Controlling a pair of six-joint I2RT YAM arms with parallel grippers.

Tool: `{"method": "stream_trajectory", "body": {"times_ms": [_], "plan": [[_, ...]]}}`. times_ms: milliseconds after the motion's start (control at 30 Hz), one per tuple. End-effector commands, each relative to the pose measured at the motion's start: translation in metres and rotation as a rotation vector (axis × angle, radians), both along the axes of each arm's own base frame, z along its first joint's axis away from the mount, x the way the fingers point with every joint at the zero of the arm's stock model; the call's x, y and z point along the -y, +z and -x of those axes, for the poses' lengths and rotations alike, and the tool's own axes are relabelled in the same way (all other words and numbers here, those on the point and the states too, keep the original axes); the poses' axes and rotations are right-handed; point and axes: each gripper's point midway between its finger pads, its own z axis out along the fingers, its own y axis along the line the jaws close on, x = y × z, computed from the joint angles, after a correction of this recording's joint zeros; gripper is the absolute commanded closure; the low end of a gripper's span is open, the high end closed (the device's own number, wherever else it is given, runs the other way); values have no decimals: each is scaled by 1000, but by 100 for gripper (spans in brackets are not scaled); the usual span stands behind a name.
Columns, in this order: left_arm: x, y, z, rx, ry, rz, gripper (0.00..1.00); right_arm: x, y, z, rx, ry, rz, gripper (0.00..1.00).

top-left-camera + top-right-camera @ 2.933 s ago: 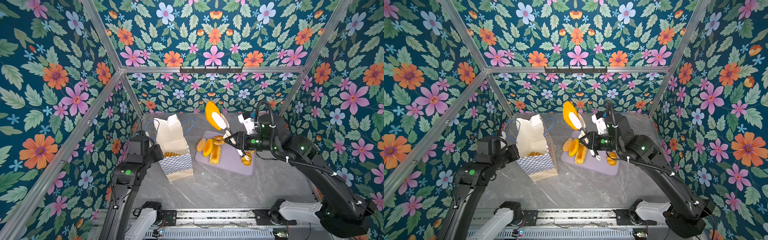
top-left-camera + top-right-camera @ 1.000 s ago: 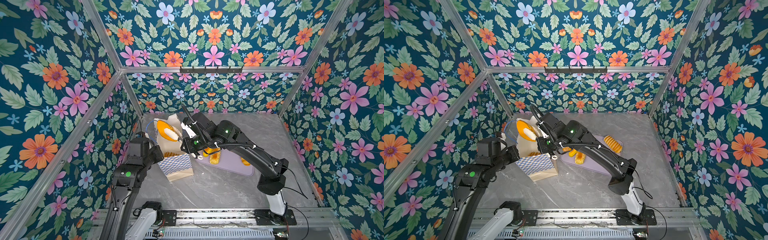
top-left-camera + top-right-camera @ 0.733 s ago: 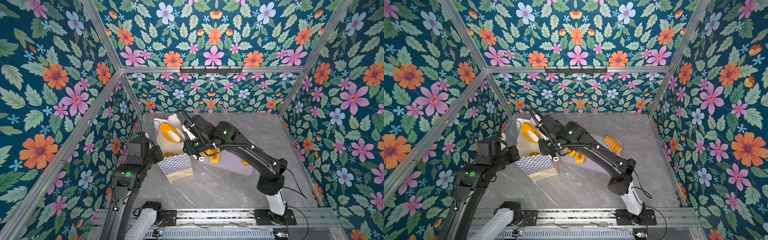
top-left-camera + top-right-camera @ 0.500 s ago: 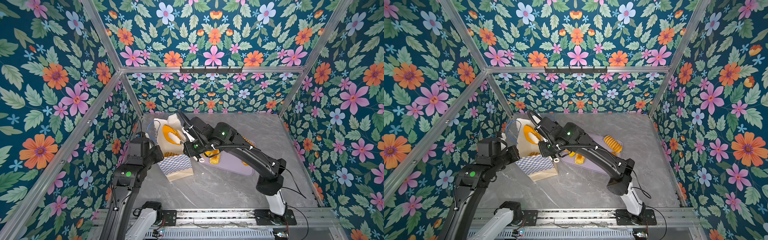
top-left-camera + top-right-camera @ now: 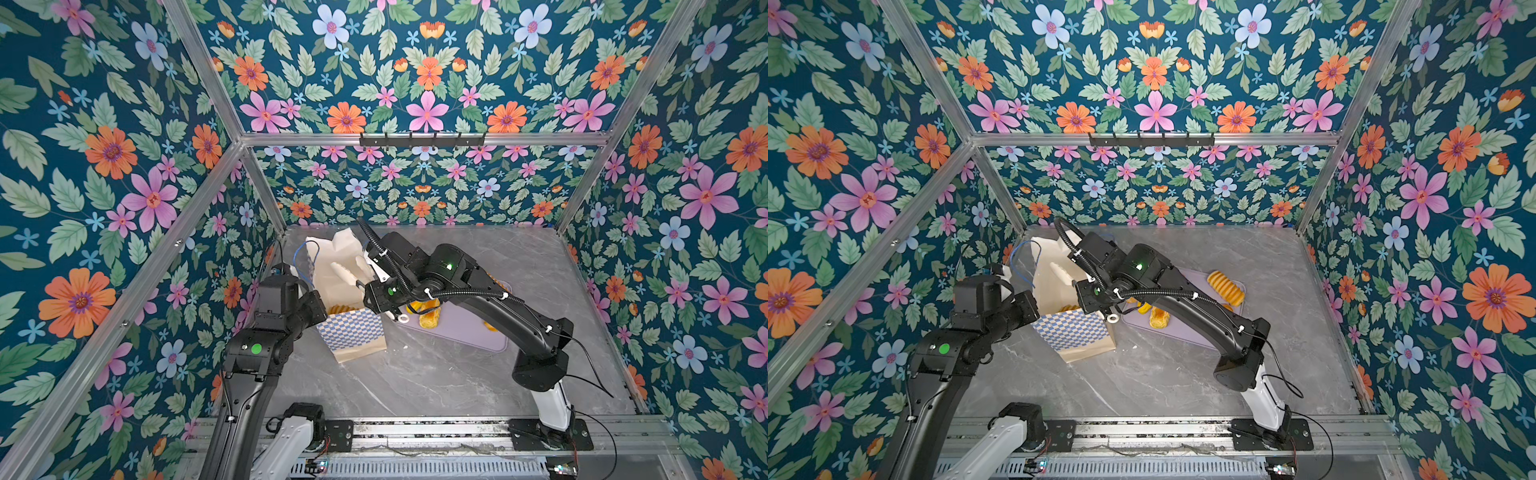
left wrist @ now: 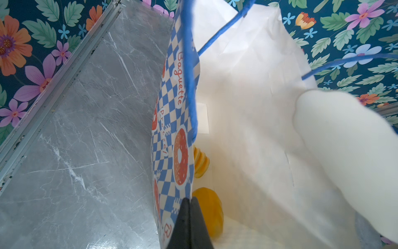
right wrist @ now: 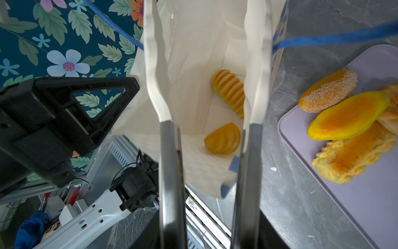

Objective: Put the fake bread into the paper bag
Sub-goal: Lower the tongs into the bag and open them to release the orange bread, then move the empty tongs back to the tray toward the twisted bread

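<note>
Under the bag (image 5: 353, 332): grey marbled table (image 5: 415, 374), matte, with pale veins. The bag stands upright on it toward the far left corner, mouth open.
Around the bag: floral walls (image 5: 428, 112) on three sides, dark teal with pink, orange and pale blue blooms and green leaves.
Wall edges: aluminium frame (image 5: 291, 139) along the seams.
High behind the bag: black hook rail (image 5: 422, 139) on the frame's back bar.
Bag itself: cream paper, blue-and-white checks, orange bread drawings, blue cord handles.
Right of the bag: lilac tray (image 5: 469, 336) flat on the table, just beside the bag's base.
Inside the bag: ridged loaf (image 7: 229, 91) and bun (image 7: 223, 139) lying on the bottom.
Tray end nearest the bag: seeded loaf (image 7: 328, 93), oval loaf (image 7: 349, 119) and pastry (image 7: 353, 159), piled touching.
Tray end farthest from the bag: long loaf (image 5: 1225, 286) and a bun.
Bag wall facing the left arm: left gripper (image 6: 189, 224), black fingers pressed together on the rim, pinching the paper.
Bag mouth: right gripper (image 7: 204, 21), holding white-tipped tongs, open and empty, reaching in from the tray side.
</note>
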Motion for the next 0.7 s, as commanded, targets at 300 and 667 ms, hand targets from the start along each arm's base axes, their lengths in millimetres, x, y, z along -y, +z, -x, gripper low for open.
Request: {"method": "stream_trajectory", "body": {"times_ms": [300,667], "plan": [[0,0,1,-3,0,-1,97,14,47,4,77,-5,-89,53],[0,1,1,-1,-1,1,97,49,83,2,194,-54,-110,55]]}}
